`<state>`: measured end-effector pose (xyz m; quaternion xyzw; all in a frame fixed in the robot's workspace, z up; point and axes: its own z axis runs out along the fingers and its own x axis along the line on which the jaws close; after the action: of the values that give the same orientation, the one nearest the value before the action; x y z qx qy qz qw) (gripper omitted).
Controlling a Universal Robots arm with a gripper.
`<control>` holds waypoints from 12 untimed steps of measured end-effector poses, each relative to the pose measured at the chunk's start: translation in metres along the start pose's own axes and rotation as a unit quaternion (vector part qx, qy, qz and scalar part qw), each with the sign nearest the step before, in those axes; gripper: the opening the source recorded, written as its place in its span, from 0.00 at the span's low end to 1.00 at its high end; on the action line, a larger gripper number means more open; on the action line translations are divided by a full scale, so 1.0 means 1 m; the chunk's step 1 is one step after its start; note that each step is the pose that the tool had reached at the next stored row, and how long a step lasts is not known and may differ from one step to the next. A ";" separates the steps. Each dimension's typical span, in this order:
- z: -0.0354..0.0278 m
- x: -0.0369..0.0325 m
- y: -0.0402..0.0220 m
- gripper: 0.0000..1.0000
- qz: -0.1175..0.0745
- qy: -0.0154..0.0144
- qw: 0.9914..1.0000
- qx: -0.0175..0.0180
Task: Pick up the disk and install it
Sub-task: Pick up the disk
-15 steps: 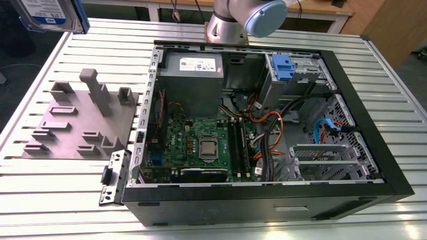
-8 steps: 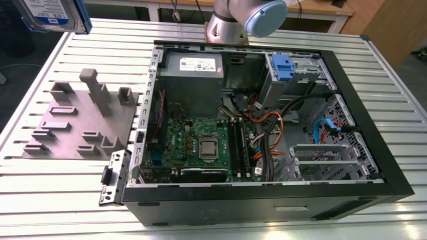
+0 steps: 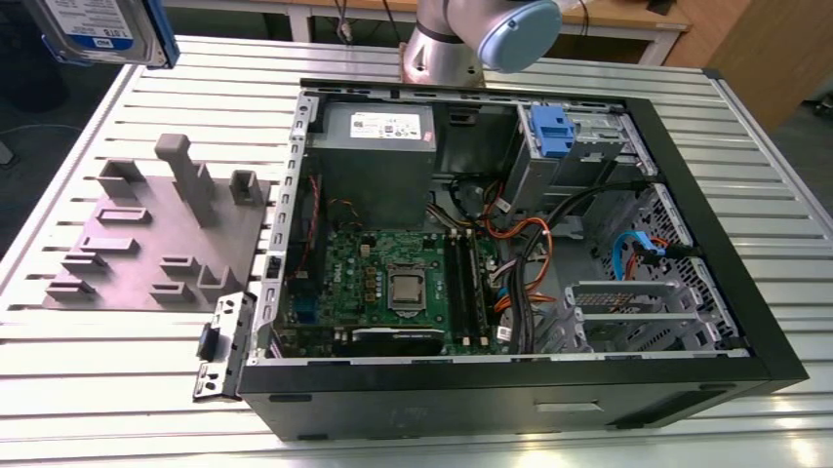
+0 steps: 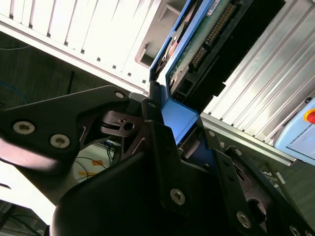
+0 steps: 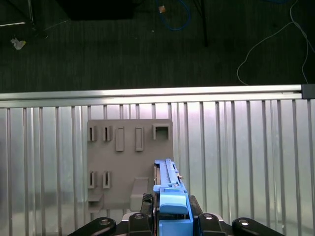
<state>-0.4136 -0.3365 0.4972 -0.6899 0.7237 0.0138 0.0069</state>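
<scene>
Currently, operator, your inventory of the work reads as follows.

Item: gripper (image 5: 172, 219). Its black fingers (image 4: 156, 129) are closed tight on either side of a blue carrier frame, as you can check in both wrist views. Load: one disk.

Item: disk (image 3: 98, 29). It is a silver-metal drive with a white-and-blue label. It is held in the air between the fingers, edge-on in the first wrist view (image 5: 166, 179), and touches nothing but the gripper. In the second wrist view its connector edge (image 4: 209, 32) faces the camera.

Item: grey fixture plate (image 5: 129, 162). It is slotted and bears upright posts, and it lies directly below the gripper on the slatted table (image 5: 236, 162). The disk hangs apart from it.

Item: computer case (image 3: 521, 375). It lies open on its side, well apart from the gripper and lower than the held disk. Inside it you will find:
- a grey power supply box (image 3: 375, 132) with a white sticker
- a green mainboard (image 3: 390, 278)
- a drive bay with a small blue latch (image 3: 553, 129)
- loose orange and blue cables (image 3: 521, 229)

Status, by judgement: the pick-up half is done, since the disk is off its rest and firmly gripped. The install half is not yet done, for the disk is nowhere near the case, and the whole crossing to the bay is left.
</scene>
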 end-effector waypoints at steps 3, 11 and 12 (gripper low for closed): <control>-0.0001 0.0003 -0.0007 0.36 0.000 0.000 1.000 0.000; -0.0001 -0.0001 -0.0085 0.36 0.000 0.000 1.000 0.000; -0.0001 -0.0001 -0.0095 0.36 0.000 0.000 1.000 0.000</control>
<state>-0.4041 -0.3369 0.4972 -0.6899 0.7237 0.0138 0.0069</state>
